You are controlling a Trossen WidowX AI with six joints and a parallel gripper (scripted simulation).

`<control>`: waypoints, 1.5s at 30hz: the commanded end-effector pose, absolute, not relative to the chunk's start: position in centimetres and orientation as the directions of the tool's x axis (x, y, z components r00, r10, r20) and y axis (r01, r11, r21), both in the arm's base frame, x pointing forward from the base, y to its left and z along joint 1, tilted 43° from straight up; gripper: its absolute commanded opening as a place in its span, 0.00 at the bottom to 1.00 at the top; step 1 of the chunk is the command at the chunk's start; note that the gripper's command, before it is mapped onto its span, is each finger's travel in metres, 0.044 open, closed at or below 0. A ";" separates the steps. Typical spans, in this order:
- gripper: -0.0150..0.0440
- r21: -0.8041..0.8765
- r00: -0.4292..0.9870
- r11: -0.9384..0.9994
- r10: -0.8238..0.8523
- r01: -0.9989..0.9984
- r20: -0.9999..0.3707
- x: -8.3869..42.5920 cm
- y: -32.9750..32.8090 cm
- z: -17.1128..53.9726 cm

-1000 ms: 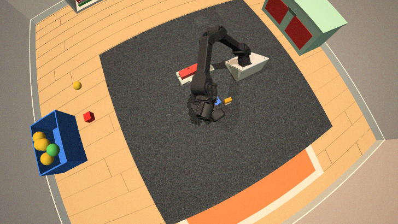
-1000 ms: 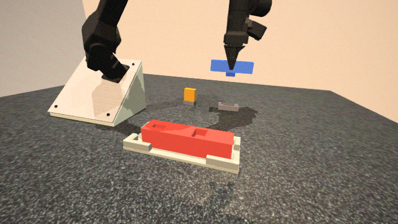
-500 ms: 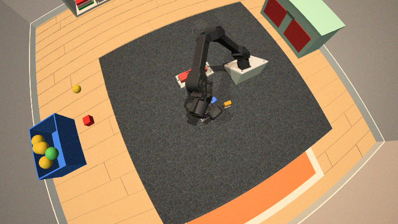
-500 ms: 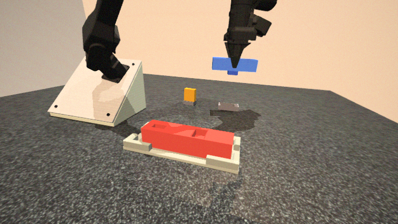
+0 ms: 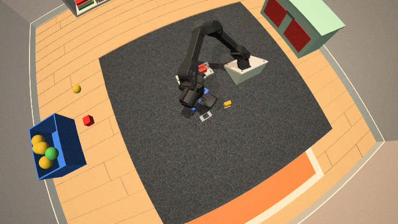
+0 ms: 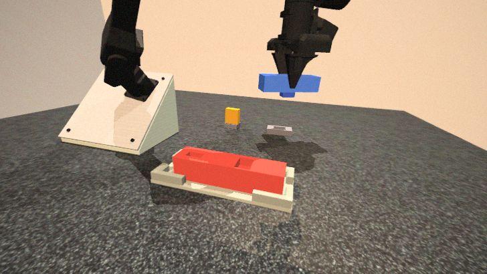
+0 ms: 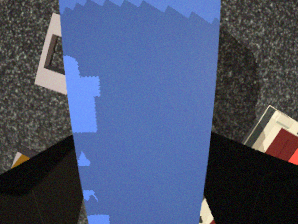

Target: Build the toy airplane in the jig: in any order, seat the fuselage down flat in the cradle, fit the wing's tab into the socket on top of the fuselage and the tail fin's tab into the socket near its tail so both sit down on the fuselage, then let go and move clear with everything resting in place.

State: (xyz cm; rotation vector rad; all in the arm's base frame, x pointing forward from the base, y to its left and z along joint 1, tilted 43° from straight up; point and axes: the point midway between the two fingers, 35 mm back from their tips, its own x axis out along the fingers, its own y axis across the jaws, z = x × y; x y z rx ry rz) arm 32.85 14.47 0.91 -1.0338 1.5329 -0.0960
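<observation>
The red fuselage [image 5: 202, 68] [image 6: 218, 175] lies in the cream cradle [image 6: 166, 176] [image 7: 271, 119], its two sockets facing up; it looks flat. My gripper [image 6: 289, 81] [image 7: 140, 139] is shut on the blue wing [image 5: 206, 90] [image 6: 272, 83] [image 7: 145, 100] near its middle. The wing is in the air, roughly level, beyond the cradle in the exterior view, with its tab [image 6: 287, 95] pointing down. The orange tail fin [image 5: 227, 103] [image 6: 232, 115] stands upright in a small grey holder [image 6: 232, 125]. Fingertips are hidden in the top view.
An empty grey holder [image 5: 209, 113] [image 6: 289, 131] [image 7: 51, 82] with a hole stands on the dark mat below the wing. The arm's sloped white base [image 5: 258, 61] [image 6: 88, 125] stands beside the cradle. A blue bin, red cube, yellow ball and green cabinet are farther out.
</observation>
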 end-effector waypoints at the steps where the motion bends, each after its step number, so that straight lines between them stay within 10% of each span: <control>1: 0.25 -0.571 0.129 0.562 -0.635 -0.599 -0.761 33.2 13.3 2.0; 45: 0.25 -0.225 0.135 0.058 -0.646 -0.973 -0.751 33.0 1.0 9.4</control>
